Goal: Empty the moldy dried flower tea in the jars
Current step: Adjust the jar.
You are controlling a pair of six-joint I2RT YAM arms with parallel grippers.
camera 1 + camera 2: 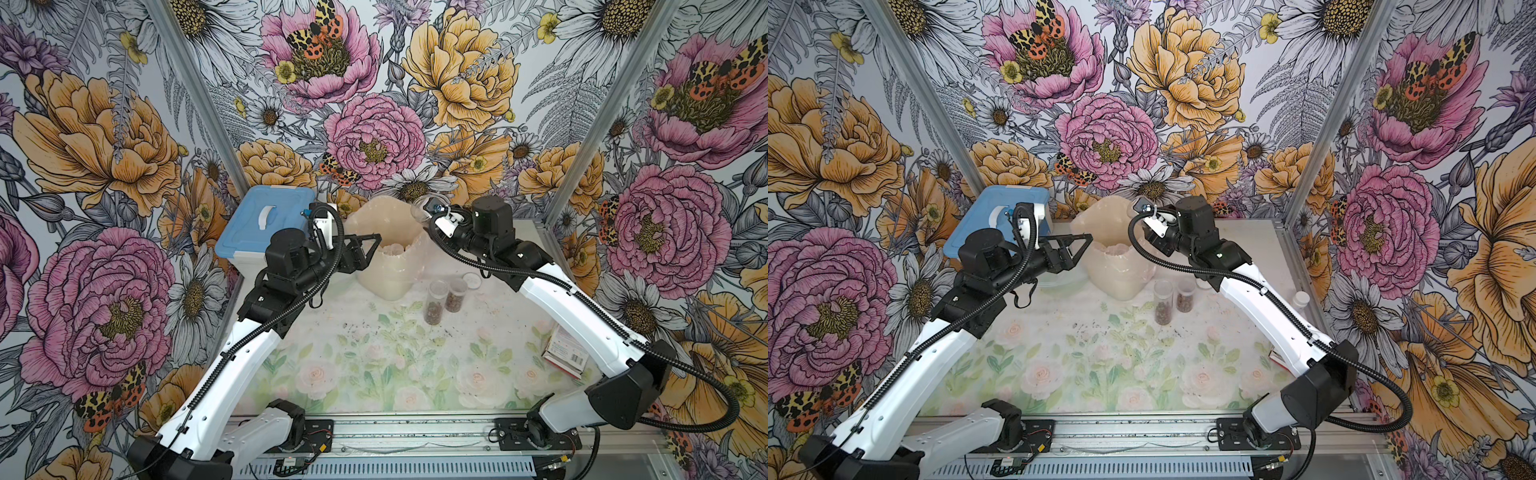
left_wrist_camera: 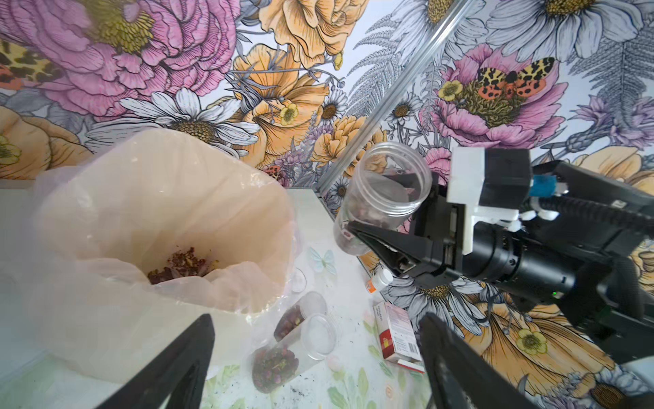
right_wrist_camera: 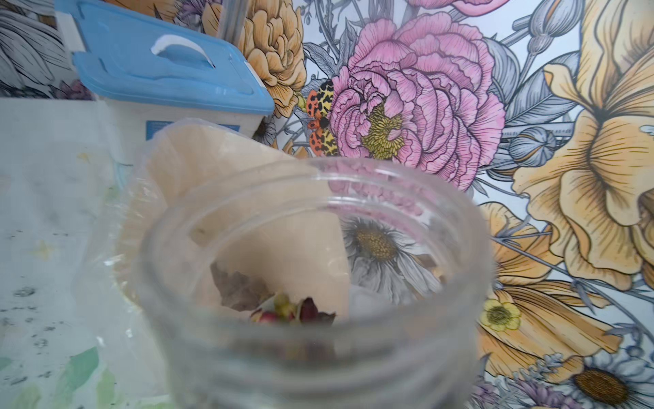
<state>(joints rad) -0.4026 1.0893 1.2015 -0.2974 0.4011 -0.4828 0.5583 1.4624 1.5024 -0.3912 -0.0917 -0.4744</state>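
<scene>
Tilting slightly, the jar (image 2: 368,202) points mouth-up (nearly upright).

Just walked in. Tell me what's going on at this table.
The right gripper holds a lidless jar in its jaws, raised beside the lined bin. Only a few buds remain inside it. A heap of dried flower tea lies at the bottom of the bin. On the table, the nearer capped jar and the farther capped jar stand side by side with tea in them. The left gripper hovers by the bin, jaws open and empty.
</scene>
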